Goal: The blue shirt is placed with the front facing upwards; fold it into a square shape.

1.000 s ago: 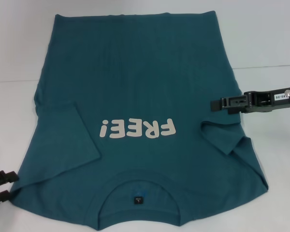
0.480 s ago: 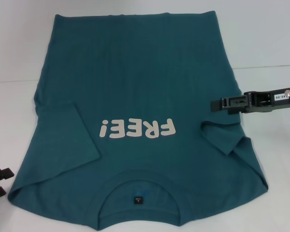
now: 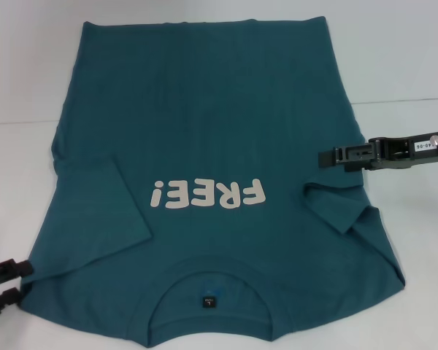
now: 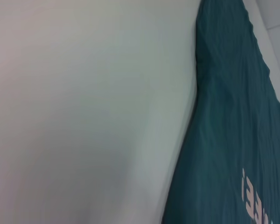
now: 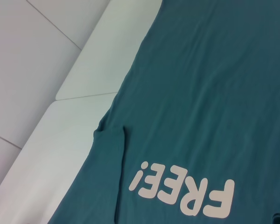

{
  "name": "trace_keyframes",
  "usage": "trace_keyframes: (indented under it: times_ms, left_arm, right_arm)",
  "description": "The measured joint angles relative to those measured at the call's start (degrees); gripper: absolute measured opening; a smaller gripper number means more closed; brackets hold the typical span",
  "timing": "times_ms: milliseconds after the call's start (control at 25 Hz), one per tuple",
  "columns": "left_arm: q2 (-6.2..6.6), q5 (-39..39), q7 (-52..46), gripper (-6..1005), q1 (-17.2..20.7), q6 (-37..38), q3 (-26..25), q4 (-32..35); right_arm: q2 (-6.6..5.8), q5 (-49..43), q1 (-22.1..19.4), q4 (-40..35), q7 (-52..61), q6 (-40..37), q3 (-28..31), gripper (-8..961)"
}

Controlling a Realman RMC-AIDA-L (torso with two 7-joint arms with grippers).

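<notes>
At lower left of the head view the left gripper [image 3: 1, 284], fingers parted, sits at the shoulder edge of the blue shirt [image 3: 204, 131], spread print-up across the white table [image 3: 409, 65], likely to pinch it, while the right gripper [image 3: 334, 157], wide open, hovers mid-right.

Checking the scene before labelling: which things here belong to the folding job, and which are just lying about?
Job:
- blue shirt, front up, both sleeves folded in
- left gripper, at its near left corner
- right gripper, over its right edge

Lying about:
- nothing; only the white table
</notes>
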Motion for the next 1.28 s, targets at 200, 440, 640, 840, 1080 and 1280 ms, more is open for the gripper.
trace_keyframes:
  times_ms: [200, 440, 640, 840, 1080, 1280]
  left_arm:
    - [-0.16, 0.0, -0.3, 657, 0.0, 0.8, 2.0, 0.0]
    - [-0.22, -0.4, -0.4, 657, -0.4, 3.2, 2.2, 0.0]
    - [-0.21, -0.4, -0.4, 657, -0.5, 3.3, 2.2, -0.1]
    - [0.01, -0.6, -0.5, 657, -0.3, 3.6, 1.1, 0.6]
    - [0.17, -0.6, -0.3, 657, 0.2, 3.2, -0.3, 1.9]
    - [0.31, -0.4, 0.0, 656, -0.1, 1.0, -0.4, 1.9]
  right_arm:
    - [0.01, 0.0, 0.0, 0.0, 0.0, 0.0, 0.0, 927]
    - [0.01, 0.0, -0.4, -0.1, 0.0, 0.0, 0.0, 927]
    - [0.00, 0.0, -0.5, -0.1, -0.1, 0.0, 0.1, 927]
    - [0.00, 0.0, -0.5, -0.2, -0.1, 0.0, 0.1, 927]
    - [0.00, 0.0, -0.5, -0.2, -0.1, 0.0, 0.1, 927]
    - [0.00, 0.0, -0.5, -0.2, -0.1, 0.0, 0.1, 927]
